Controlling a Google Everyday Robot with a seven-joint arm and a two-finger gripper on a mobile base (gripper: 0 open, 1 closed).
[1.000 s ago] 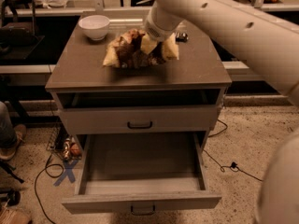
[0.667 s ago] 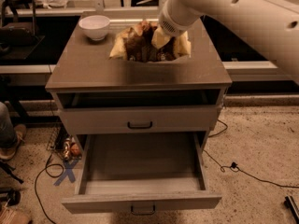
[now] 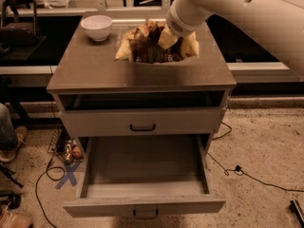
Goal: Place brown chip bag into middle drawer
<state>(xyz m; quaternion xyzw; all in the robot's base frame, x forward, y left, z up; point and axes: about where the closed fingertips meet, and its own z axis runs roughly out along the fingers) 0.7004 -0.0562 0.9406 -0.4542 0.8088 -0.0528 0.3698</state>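
Note:
The brown chip bag, dark brown with pale yellow ends, hangs just above the back of the grey cabinet top. My gripper is at the bag's upper right, mostly hidden by the white wrist, and is shut on the bag. The middle drawer is pulled fully out toward me; its inside looks empty. It lies below and in front of the bag.
A white bowl stands on the cabinet top at the back left. The handled drawer above the open one is shut. Cables and a blue tape cross lie on the floor. A person's shoe is at the left.
The arm has carried the bag to the right over the cabinet top. The drawers and the bowl have not moved.

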